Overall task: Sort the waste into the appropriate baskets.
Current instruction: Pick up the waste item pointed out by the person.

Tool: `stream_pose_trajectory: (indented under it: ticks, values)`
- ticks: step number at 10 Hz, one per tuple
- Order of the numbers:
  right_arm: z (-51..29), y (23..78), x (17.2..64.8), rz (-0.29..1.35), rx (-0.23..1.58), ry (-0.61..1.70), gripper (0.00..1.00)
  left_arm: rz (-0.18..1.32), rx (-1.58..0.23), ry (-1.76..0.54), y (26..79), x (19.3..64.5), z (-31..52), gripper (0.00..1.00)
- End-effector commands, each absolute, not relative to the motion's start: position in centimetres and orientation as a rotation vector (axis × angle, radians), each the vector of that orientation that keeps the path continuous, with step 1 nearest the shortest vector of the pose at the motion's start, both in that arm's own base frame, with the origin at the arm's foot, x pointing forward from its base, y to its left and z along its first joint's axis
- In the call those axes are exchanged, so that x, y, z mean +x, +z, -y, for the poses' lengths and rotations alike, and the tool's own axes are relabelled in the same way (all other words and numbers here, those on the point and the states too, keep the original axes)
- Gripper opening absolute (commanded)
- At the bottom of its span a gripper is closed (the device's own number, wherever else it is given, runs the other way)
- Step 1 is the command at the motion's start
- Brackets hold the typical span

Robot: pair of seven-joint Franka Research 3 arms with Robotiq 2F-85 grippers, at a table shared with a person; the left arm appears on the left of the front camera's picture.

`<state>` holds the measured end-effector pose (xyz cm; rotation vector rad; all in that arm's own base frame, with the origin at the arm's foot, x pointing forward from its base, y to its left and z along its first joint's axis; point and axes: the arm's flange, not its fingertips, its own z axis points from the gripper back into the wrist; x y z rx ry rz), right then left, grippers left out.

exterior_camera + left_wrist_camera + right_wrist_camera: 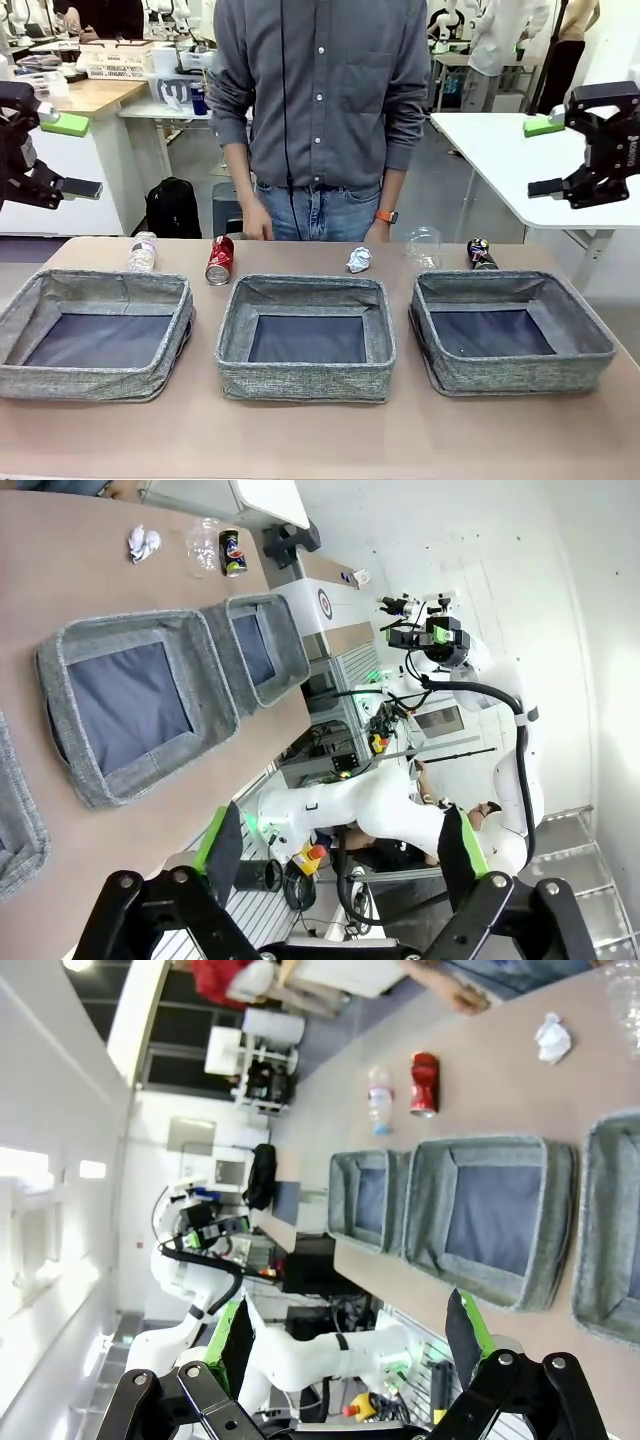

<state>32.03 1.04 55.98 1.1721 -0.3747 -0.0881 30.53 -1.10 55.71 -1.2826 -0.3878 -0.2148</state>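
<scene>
Grey woven baskets point(305, 380) with dark bottoms, red soda can point(219, 260), white-silver paper ball point(358, 260), brown table point(320, 440)

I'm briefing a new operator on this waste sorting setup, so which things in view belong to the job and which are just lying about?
Job: left basket, middle basket, right basket, clear bottle, red soda can, paper ball, clear cup, dark can.

Lying about: black backpack on the floor, white crate in the background, white side table at the right.
</scene>
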Motion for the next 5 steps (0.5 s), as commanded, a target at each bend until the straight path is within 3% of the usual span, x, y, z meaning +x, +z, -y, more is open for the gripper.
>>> stream_pose_trajectory:
  ticks: [1, 5]
  values:
    - [-1.21, 55.90, 32.48, 0.401, 1.192, -0.062, 1.00, 0.408, -1.300, -0.240, 55.93, 30.77, 1.26, 1.00]
    - [-1.21, 55.90, 32.48, 0.401, 1.192, -0.062, 1.00, 0.408, -1.300, -0.240, 55.93, 30.77, 1.26, 1.00]
